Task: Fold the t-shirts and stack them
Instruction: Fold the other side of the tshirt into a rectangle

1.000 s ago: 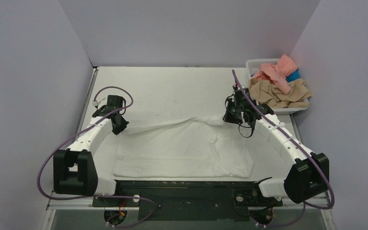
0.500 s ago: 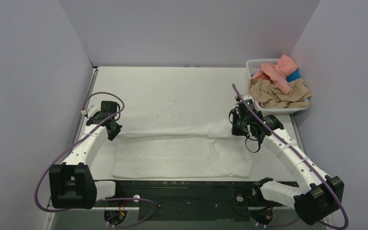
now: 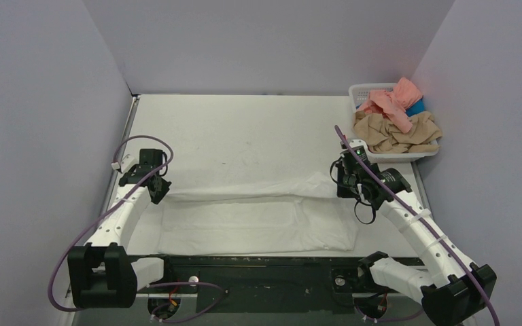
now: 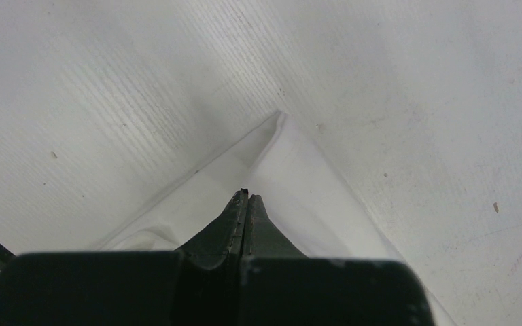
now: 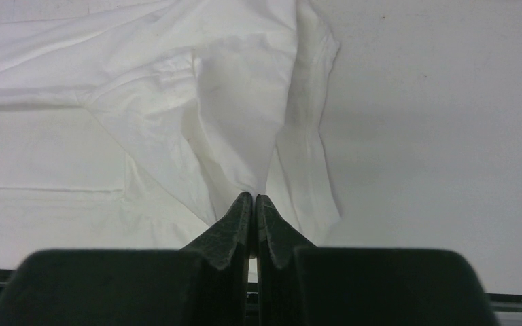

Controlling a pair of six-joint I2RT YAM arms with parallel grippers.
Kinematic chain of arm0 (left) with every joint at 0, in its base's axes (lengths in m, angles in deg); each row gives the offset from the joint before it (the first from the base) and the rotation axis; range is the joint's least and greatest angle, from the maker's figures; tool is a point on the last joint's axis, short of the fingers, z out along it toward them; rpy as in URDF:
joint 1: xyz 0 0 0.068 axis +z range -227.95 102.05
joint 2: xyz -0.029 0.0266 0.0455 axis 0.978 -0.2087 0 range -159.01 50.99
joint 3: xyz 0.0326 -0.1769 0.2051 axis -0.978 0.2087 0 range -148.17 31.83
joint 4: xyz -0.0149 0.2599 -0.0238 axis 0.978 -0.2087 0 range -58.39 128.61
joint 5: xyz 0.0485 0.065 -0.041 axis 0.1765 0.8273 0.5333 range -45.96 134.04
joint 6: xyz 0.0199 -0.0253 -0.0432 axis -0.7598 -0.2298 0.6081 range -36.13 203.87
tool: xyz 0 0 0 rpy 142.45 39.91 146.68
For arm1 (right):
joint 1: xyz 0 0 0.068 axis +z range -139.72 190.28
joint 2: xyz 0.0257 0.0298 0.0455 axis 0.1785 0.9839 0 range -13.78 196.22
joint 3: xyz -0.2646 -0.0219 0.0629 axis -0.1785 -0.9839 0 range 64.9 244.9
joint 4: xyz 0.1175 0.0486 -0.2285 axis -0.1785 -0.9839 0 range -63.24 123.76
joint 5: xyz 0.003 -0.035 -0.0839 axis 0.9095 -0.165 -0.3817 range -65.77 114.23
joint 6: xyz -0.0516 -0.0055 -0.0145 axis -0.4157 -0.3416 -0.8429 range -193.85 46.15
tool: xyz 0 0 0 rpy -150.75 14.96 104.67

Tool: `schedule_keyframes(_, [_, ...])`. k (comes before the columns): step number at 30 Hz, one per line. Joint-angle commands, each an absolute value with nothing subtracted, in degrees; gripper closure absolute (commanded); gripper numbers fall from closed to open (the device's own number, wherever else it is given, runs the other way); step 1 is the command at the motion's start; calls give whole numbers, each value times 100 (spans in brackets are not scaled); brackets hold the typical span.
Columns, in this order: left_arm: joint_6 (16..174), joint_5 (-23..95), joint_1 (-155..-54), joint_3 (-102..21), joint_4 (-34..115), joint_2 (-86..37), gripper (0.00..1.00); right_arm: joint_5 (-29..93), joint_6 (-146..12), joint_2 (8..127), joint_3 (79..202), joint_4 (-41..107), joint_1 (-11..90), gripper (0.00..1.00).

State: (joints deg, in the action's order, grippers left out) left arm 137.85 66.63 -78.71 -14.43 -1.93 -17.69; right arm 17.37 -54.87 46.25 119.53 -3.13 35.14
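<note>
The white t-shirt (image 3: pixel 258 221) lies flat near the table's front edge, print hidden, with its far part doubled over toward the near side. My left gripper (image 3: pixel 158 193) is shut on the shirt's left corner; the left wrist view shows the jaws (image 4: pixel 247 197) closed, with white cloth (image 4: pixel 292 170) running away from the tips. My right gripper (image 3: pixel 344 191) is shut on the shirt's right side; the right wrist view shows the jaws (image 5: pixel 253 197) pinching bunched white cloth (image 5: pixel 231 115) by a sleeve. Salmon-pink (image 3: pixel 393 102), tan (image 3: pixel 394 134) and blue (image 3: pixel 416 106) t-shirts are heaped in the basket.
The white lattice basket (image 3: pixel 361 89) stands at the back right corner of the table. Grey walls close in on the left, back and right. The black mounting bar (image 3: pixel 258 268) runs along the near edge between the arm bases.
Both grippers have moved toward the near edge and slightly outward, drawing the shirt's far edge along. The fold line is now straighter and lies closer to the front.
</note>
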Motion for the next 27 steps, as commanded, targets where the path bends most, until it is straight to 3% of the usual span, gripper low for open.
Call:
schedule_keyframes(1, [13919, 6681, -7855, -1263, -244, -1370, 100, 1709, -5586, 4282, 11975, -660, 3541, 100])
schedule_keyframes(12, [14298, 6761, -7860, -533, -397, -1308, 100, 2102, -4538, 3881, 10577, -526, 3567, 99])
schedule_keyframes(14, [14482, 6949, -7859, -548, -610, -1394, 89, 2241, -3917, 3849, 10163, -578, 3591, 95])
schedule_keyframes(15, [14600, 7034, -7858, -586, -704, -1441, 71, 2340, -3554, 3819, 9895, -614, 3629, 92])
schedule_keyframes(16, [14645, 7168, -7853, -682, -897, -1449, 61, 2438, -3396, 3744, 9779, -753, 3638, 84])
schedule_keyframes(17, [14753, 7219, -7850, -749, -1001, -1447, 45, 2517, -3180, 3701, 9628, -846, 3647, 82])
schedule_keyframes(19, [14860, 7341, -7853, -1028, -1306, -1379, 28, 2372, -2994, 3540, 9622, -1249, 3653, 62])
schedule_keyframes(20, [14875, 7348, -7858, -1102, -1351, -1348, 24, 2292, -2975, 3420, 9669, -1498, 3655, 47])
schedule_keyframes(27, [14198, 6760, -7946, -1782, -1066, -1108, 14, 2109, -3065, 3029, 10646, -1423, 3663, 21])
